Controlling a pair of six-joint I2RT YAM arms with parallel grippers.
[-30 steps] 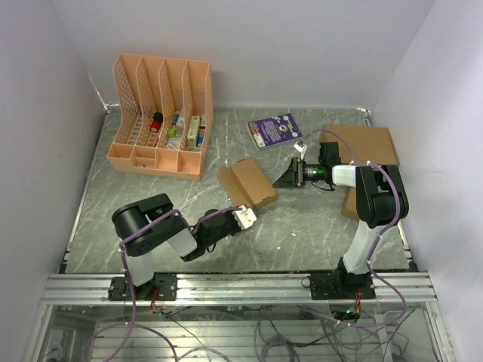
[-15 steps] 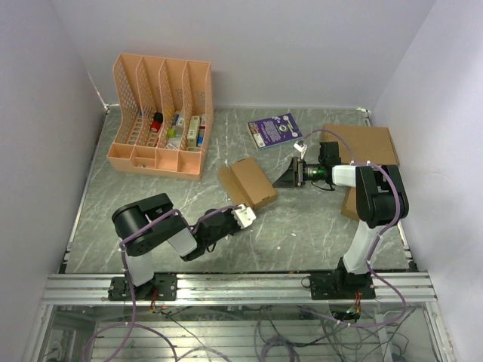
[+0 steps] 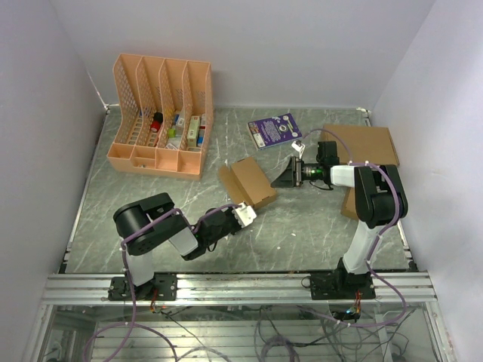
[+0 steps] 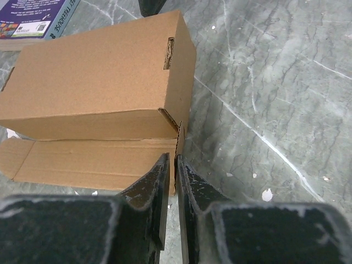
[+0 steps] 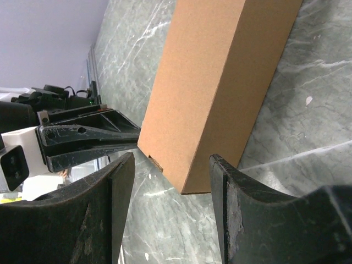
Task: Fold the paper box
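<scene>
The paper box (image 3: 253, 181) is a slim brown carton lying on the table's middle, with one long flap (image 3: 226, 185) open on its left. In the left wrist view the carton (image 4: 99, 77) lies ahead with the flap (image 4: 88, 162) flat beside it. My left gripper (image 4: 175, 160) is shut on the thin end edge of that flap, at the carton's near corner (image 3: 245, 213). My right gripper (image 3: 281, 179) is open, just right of the carton. In the right wrist view its fingers (image 5: 124, 181) stand apart before the carton's end (image 5: 220, 82).
An orange file organiser (image 3: 162, 113) stands at the back left. A purple booklet (image 3: 274, 130) lies behind the carton. A larger brown cardboard box (image 3: 366, 143) and a second small carton (image 3: 349, 205) sit by the right arm.
</scene>
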